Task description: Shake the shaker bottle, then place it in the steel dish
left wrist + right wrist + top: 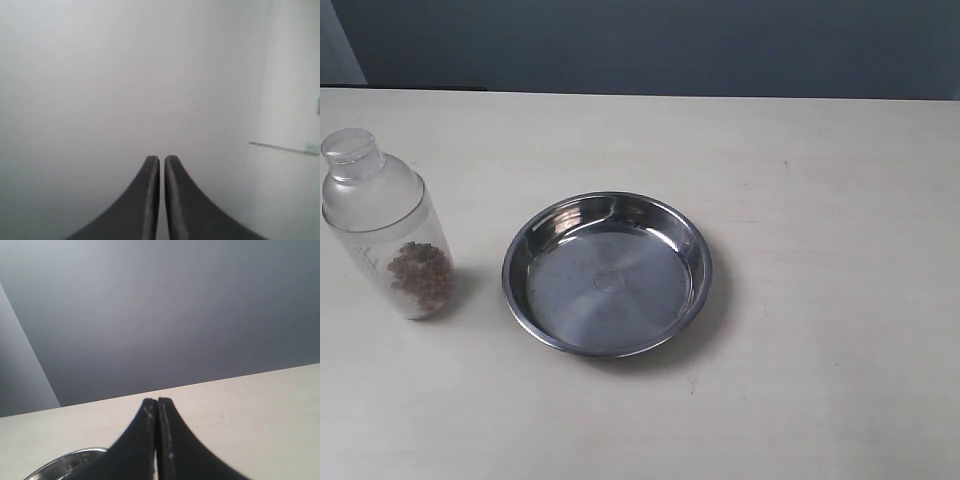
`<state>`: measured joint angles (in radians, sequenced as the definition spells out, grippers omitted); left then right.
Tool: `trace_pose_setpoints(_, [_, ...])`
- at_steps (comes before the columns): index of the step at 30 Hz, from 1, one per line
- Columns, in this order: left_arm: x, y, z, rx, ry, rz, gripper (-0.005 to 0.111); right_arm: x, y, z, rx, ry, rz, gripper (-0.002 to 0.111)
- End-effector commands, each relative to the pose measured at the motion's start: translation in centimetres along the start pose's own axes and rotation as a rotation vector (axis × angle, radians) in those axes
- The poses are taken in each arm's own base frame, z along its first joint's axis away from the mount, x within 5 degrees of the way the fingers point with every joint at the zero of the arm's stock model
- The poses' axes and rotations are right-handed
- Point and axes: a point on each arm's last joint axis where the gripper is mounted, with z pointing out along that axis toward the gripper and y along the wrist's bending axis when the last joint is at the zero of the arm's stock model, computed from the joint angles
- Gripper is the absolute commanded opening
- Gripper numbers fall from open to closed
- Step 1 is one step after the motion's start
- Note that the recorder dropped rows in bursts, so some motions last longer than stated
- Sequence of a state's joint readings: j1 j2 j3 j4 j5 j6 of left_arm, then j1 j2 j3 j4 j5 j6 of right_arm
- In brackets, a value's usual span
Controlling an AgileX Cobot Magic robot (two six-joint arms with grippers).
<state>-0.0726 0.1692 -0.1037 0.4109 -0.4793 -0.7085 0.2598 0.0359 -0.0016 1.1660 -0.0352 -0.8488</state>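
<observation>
A pale cream table [820,200] fills most of the exterior view, with a dark blue-grey wall [670,45] across the top of the frame.

At the far left of the frame, about mid-height, the bottle [385,230] stands on its base on the table. It is clear, frosted plastic shaped like a cocktail shaker: a straight body, a domed shoulder, and a small round cap [352,155] on top. A clump of brown granules [420,272] sits in its lower part, and the rest looks hollow. A soft shadow falls to its right.

Just right of the bottle, but apart from it, the dish [580,305] lies flat near the centre of the frame. It is round, shallow, shiny steel with a low sloped rim and a flat bottom that has a small stamped mark [610,280] in the middle. Its inner wall reflects the surroundings. The right half of the table shows only bare surface.

In the left wrist view, the left gripper [162,159] has its two dark fingers pressed together with only a thin seam between them. It grasps nothing and faces a blurred, pale grey surface.

In the right wrist view, the right gripper [157,401] is likewise clenched on nothing, fingers tight together, over the table. A sliver of the dish's rim [65,460] shows beside it, with the wall behind.
</observation>
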Motion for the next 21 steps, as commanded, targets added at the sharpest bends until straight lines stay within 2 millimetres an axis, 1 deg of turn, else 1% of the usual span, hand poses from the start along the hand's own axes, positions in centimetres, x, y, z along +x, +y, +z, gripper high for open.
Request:
trace_pose_setpoints(1, [-2.7, -0.2, 2.8, -0.03, 0.073, 0.293, 0.037, 0.0, 0.0, 0.0, 0.0, -0.002, -0.005, -0.001])
trace_pose_setpoints(2, [-2.9, -0.3, 3.5, -0.02, 0.097, 0.335, 0.049, 0.0, 0.0, 0.0, 0.0, -0.002, -0.005, -0.001])
trace_pose_setpoints(3, [-2.6, 0.1, 4.9, -0.03, 0.177, 0.381, 0.07, 0.0, 0.0, 0.0, 0.0, -0.002, -0.005, -0.001])
trace_pose_setpoints(4, [-2.2, 0.5, 5.5, -0.043, 0.217, 0.373, 0.077, 0.0, 0.0, 0.0, 0.0, -0.002, -0.005, -0.001])
trace_pose_setpoints(5, [-1.2, 1.0, 6.3, -0.051, 0.273, 0.343, 0.081, 0.0, 0.0, 0.0, 0.0, -0.002, -0.005, -0.001])
trace_pose_setpoints(6, [-0.5, 1.2, 6.7, -0.057, 0.306, 0.313, 0.081, 0.0, 0.0, 0.0, 0.0, -0.002, -0.005, -0.001])
trace_pose_setpoints(7, [0.6, 1.7, 7.2, -0.064, 0.351, 0.262, 0.081, 0.0, 0.0, 0.0, -0.001, -0.001, -0.005, -0.001])
trace_pose_setpoints(8, [1.2, 1.9, 7.2, -0.075, 0.376, 0.245, 0.081, 0.0, 0.0, 0.0, 0.0, -0.002, -0.005, -0.001])
trace_pose_setpoints(9, [2.3, 2.4, 7.4, -0.096, 0.429, 0.218, 0.08, 0.0, 0.0, 0.0, 0.0, -0.002, -0.005, -0.001])
trace_pose_setpoints(11, [2.8, 3.8, 7.7, -0.227, 0.444, 0.135, 0.071, 0.0, 0.0, 0.0, -0.002, -0.001, -0.005, -0.001])
trace_pose_setpoints(12, [3.0, 4.1, 7.6, -0.243, 0.437, 0.13, 0.066, 0.0, 0.0, 0.0, 0.002, -0.004, -0.005, -0.001])
trace_pose_setpoints(14, [3.3, 4.0, 7.3, -0.222, 0.41, 0.141, 0.062, 0.0, 0.0, 0.0, -0.001, -0.001, -0.005, -0.001])
trace_pose_setpoints(16, [4.3, 4.1, 6.4, -0.198, 0.415, 0.237, 0.062, 0.0, 0.0, 0.0, 0.001, -0.003, -0.005, -0.001])
trace_pose_setpoints(18, [5.7, 4.2, 4.7, -0.194, 0.377, 0.208, 0.062, 0.0, 0.0, 0.0, 0.001, -0.003, -0.005, -0.001])
trace_pose_setpoints(21, [6.8, 4.2, 2.8, -0.188, 0.33, 0.237, 0.062, 0.0, 0.0, 0.0, 0.001, -0.003, -0.005, -0.001])
